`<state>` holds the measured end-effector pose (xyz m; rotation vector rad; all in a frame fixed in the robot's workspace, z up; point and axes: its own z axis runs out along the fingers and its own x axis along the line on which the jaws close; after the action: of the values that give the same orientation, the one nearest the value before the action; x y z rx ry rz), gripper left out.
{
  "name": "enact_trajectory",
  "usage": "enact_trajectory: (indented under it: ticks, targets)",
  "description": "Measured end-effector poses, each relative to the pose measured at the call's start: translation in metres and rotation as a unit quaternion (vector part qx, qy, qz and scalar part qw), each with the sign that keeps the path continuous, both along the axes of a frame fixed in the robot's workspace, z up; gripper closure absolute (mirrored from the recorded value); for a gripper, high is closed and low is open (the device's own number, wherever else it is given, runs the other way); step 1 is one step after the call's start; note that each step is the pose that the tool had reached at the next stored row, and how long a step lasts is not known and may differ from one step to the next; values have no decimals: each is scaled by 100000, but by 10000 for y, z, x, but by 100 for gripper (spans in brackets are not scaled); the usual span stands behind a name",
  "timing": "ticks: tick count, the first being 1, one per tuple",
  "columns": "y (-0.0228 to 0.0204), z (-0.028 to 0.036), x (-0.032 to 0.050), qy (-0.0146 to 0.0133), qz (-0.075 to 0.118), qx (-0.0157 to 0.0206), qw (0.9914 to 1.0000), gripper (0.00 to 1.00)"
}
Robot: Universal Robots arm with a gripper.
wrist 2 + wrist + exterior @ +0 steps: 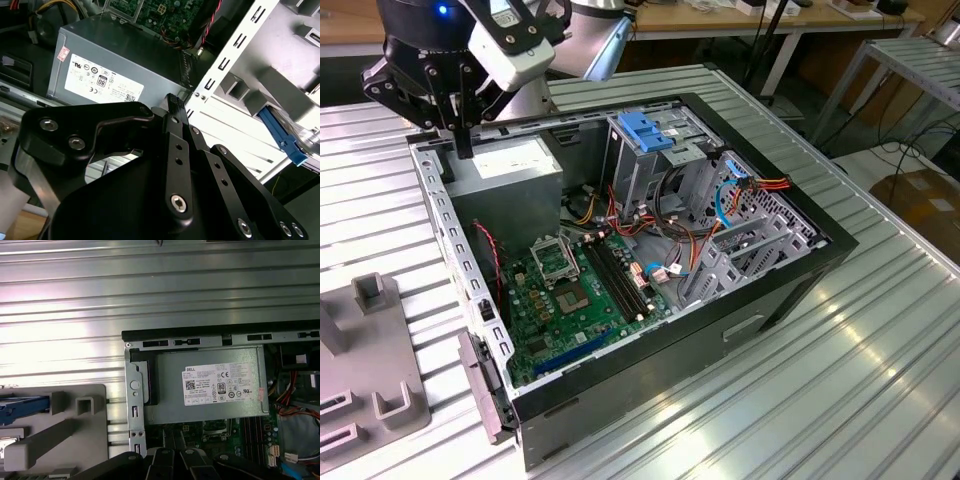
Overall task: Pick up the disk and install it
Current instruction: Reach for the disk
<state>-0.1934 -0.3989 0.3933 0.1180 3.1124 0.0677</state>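
Seen from my remote station, the gripper (464, 148) hovers with its jaws closed on nothing over a corner of the open computer case (790, 290), beside the grey power supply (115, 65). In the first wrist view the disk (20, 407), blue rail showing, rests in the grey fixture (75, 435) on the slatted table (880, 340), outside the case.

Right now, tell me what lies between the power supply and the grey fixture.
The case's metal side wall and a strip of ribbed table, in the first wrist view.
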Motion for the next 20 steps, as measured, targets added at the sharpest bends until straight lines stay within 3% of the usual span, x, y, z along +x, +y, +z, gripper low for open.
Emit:
enact_trajectory:
  ticks: [20]
  targets:
    - [0, 0, -165, 3, -2, -4, 100000, 90]
